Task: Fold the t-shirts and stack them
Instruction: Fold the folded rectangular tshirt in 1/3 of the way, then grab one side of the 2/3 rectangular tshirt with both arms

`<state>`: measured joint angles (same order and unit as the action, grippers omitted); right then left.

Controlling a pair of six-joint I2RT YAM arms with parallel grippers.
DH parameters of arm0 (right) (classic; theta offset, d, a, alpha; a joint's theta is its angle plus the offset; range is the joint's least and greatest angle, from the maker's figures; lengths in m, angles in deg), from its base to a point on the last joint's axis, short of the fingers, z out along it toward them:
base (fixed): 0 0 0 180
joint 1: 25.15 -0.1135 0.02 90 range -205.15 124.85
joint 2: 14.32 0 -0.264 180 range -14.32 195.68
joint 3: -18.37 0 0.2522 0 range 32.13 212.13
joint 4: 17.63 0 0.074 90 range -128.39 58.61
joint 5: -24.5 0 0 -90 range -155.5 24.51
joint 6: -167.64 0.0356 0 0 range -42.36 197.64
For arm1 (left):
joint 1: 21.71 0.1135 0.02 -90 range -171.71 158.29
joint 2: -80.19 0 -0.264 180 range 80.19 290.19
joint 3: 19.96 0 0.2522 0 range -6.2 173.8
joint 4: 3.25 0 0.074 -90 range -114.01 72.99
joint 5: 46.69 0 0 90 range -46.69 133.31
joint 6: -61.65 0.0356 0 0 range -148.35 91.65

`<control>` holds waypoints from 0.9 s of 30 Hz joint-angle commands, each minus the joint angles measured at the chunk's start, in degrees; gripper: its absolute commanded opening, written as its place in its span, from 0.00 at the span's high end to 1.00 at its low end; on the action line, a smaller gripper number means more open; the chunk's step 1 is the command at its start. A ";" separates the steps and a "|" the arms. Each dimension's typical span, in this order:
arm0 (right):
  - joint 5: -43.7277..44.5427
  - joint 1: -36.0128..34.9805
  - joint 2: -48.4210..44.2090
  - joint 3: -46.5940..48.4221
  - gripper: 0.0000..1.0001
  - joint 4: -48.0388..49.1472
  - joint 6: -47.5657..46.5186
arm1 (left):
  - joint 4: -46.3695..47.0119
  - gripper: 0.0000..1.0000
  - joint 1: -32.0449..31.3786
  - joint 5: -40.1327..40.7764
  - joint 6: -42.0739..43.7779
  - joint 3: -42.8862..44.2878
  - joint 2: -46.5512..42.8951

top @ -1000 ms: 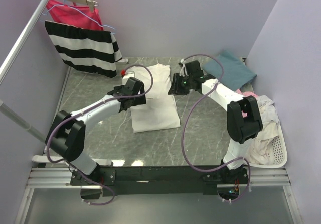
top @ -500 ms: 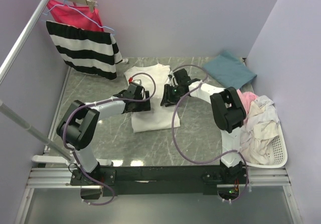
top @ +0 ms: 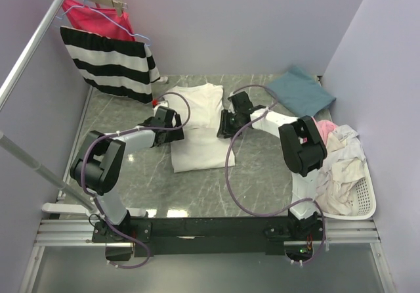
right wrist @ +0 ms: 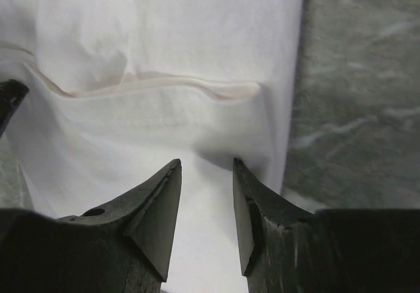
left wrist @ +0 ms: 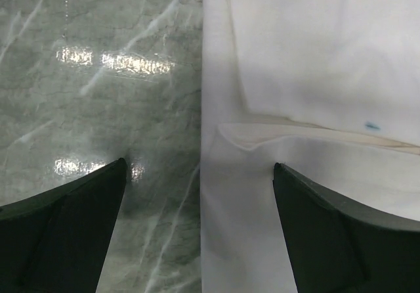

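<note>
A white t-shirt (top: 200, 135) lies flat on the marble table, folded into a long strip with a fold edge across its middle. My left gripper (top: 172, 123) is open and low at the strip's left edge. In the left wrist view the gripper (left wrist: 199, 168) straddles that edge of the shirt (left wrist: 315, 76). My right gripper (top: 225, 123) is at the strip's right edge. In its wrist view the gripper (right wrist: 205, 167) stands narrowly open over the shirt (right wrist: 164, 37), holding nothing. A folded teal-blue t-shirt (top: 303, 90) lies at the back right.
A white basket (top: 364, 204) at the right edge holds a heap of pale white and pink clothes (top: 338, 158). A striped garment (top: 108, 60) and a red-pink one (top: 98, 18) hang on a rack at the back left. A slanted metal rail (top: 29, 50) crosses the left side.
Both grippers came down low at the edges of the white shirt. The left one now sits further left, at the shirt's edge. The shirt keeps its shape.
</note>
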<state>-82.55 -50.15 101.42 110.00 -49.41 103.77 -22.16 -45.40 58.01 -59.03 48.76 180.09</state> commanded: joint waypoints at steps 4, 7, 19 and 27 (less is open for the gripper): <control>3.08 2.05 -12.02 -4.56 0.52 2.38 -4.07 | -5.37 0.01 -0.22 2.88 0.88 0.23 -9.35; 1.77 3.46 -15.27 -5.88 0.50 -0.34 -4.77 | -9.95 0.00 -0.05 0.07 0.10 -0.02 -10.94; -5.52 6.01 -21.43 -23.63 0.42 2.37 -3.02 | -7.07 0.01 -0.14 -16.27 -6.14 -18.38 -22.90; -9.39 6.10 -22.58 -30.31 0.42 4.66 -1.79 | -1.62 0.02 -0.23 -25.06 -9.58 -27.00 -31.51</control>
<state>-89.07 -44.38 80.92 82.46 -47.05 101.15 -27.34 -45.42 39.41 -66.00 24.52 151.41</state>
